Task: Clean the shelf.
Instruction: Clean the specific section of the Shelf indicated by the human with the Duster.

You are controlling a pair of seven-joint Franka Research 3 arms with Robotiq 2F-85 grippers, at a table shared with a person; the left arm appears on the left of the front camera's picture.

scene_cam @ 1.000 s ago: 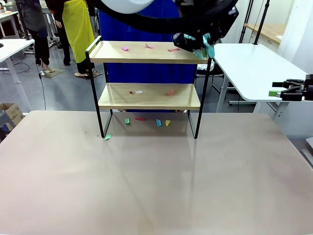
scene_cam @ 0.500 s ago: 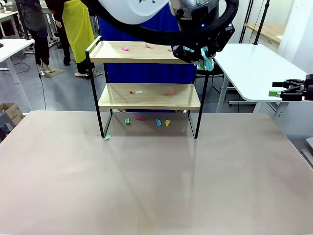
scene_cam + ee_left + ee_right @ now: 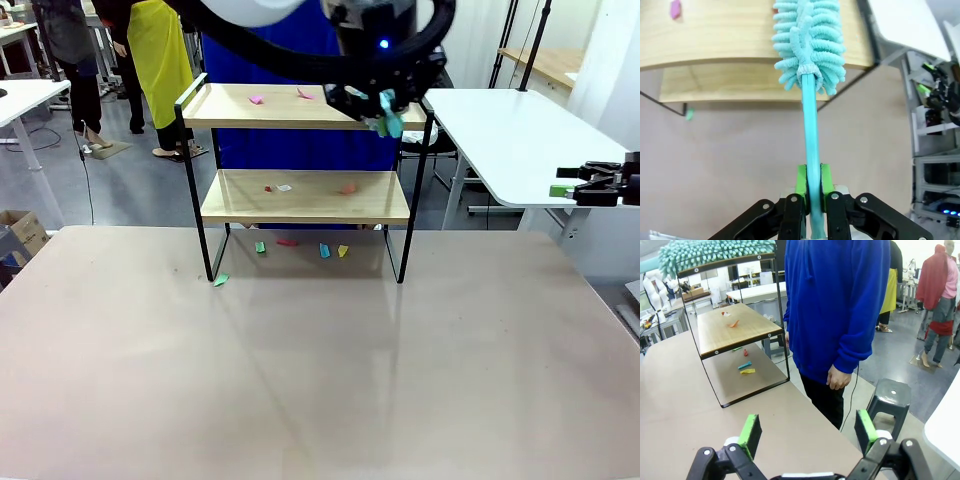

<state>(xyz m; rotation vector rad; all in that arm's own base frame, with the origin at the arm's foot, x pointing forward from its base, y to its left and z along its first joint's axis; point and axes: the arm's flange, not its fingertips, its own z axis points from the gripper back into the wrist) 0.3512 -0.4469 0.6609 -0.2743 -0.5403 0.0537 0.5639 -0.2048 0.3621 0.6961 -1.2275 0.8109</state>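
The shelf (image 3: 306, 206) stands at the table's far side, two light boards in a black frame. Pink paper scraps (image 3: 256, 99) lie on its top board and more scraps (image 3: 284, 187) on the lower one. My left gripper (image 3: 370, 98) hangs over the top board's right end, shut on the handle of a teal duster (image 3: 388, 118). In the left wrist view its green pads (image 3: 800, 181) clamp the duster handle (image 3: 811, 135), and the fluffy head (image 3: 810, 40) rests on the top board (image 3: 715, 35). My right gripper (image 3: 598, 186) is off to the right, open (image 3: 807, 432) and holding nothing.
Several coloured scraps (image 3: 324, 250) lie on the table under the shelf, one green scrap (image 3: 221, 280) by its left foot. A person in a blue top (image 3: 840, 305) stands behind the shelf beside a grey stool (image 3: 890, 395). A white table (image 3: 510, 140) stands at right.
The left arm has carried the duster leftward along the right end of the top board. The right arm has not moved.
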